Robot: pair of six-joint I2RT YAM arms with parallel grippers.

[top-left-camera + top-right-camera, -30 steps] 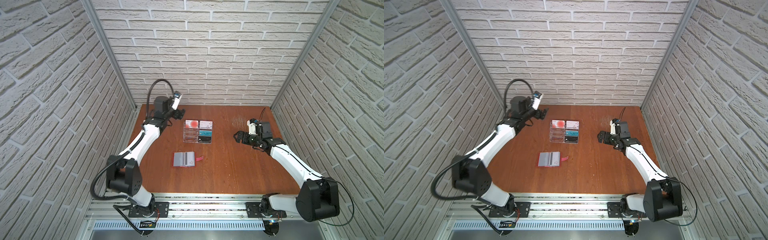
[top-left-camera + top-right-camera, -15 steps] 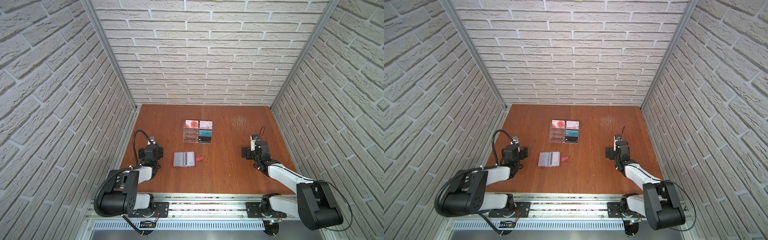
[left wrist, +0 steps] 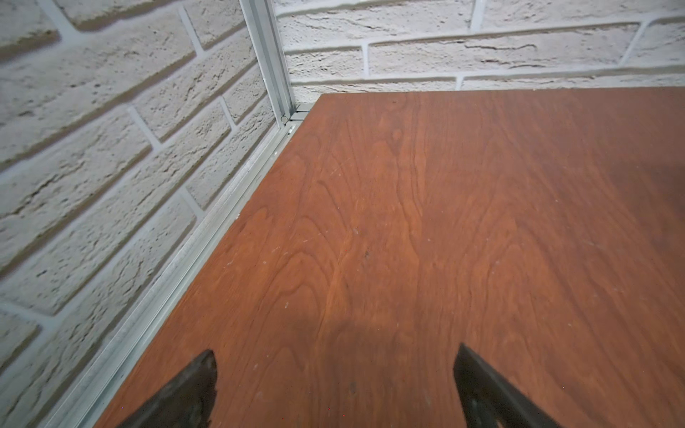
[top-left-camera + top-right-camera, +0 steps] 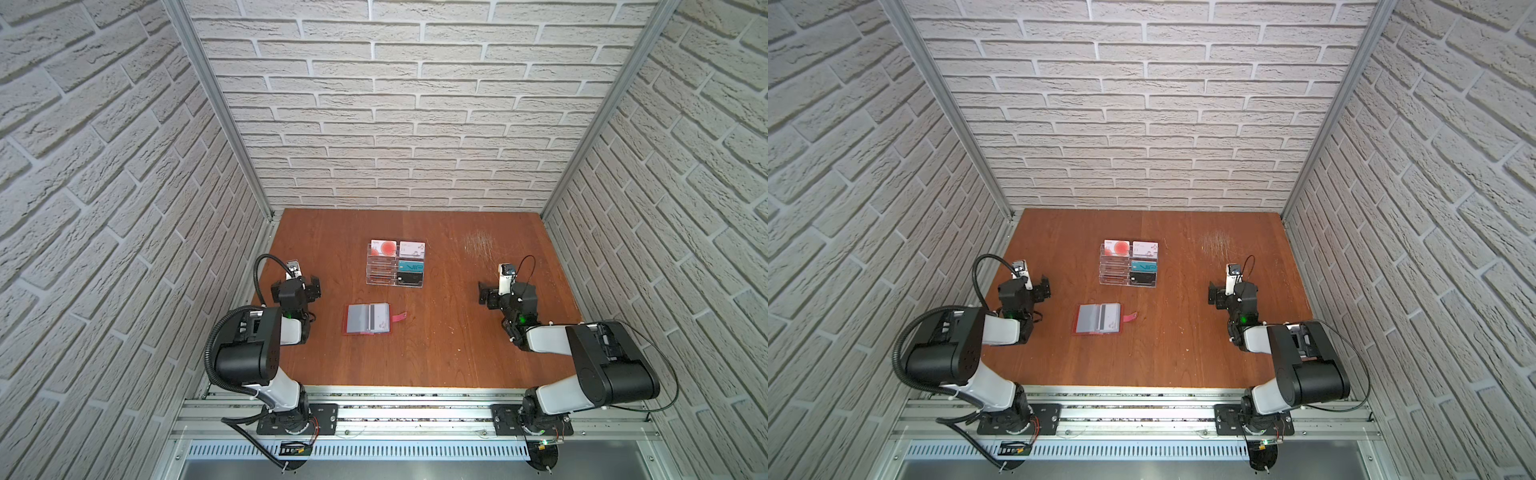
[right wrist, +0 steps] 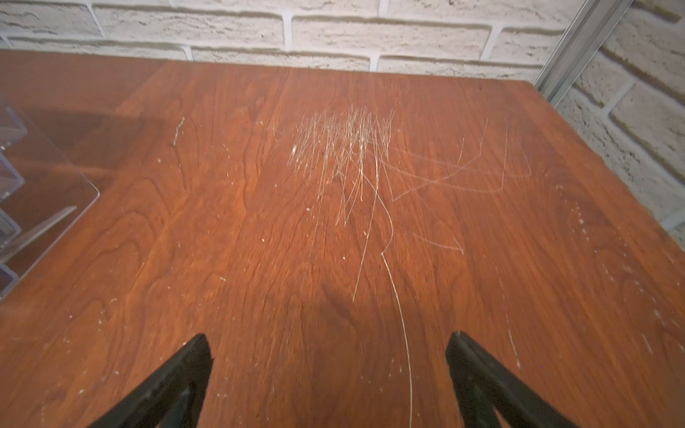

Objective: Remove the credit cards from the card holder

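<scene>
The red card holder (image 4: 368,319) (image 4: 1098,319) lies open and flat near the middle of the table, its clear sleeves up and its snap tab (image 4: 397,316) pointing right. The credit cards stand in a clear acrylic rack behind it: white with red circles (image 4: 384,248), white with small marks (image 4: 412,248), teal "VIP" (image 4: 410,266). My left gripper (image 4: 296,286) (image 4: 1025,287) (image 3: 335,359) is open and empty, left of the holder. My right gripper (image 4: 505,291) (image 4: 1231,291) (image 5: 330,342) is open and empty, far to the right.
The acrylic rack (image 4: 380,274) (image 5: 44,185) also holds a black card (image 4: 410,277). Scratches (image 5: 348,148) mark the wooden table (image 4: 436,353) at the back right. Brick walls close in the left, back and right sides. Both arms sit folded near the front rail.
The left arm has drawn back from the far half of the table to a folded pose near the front edge; the right gripper has lowered a little, staying near the same spot. The card holder, rack and cards have not moved.
</scene>
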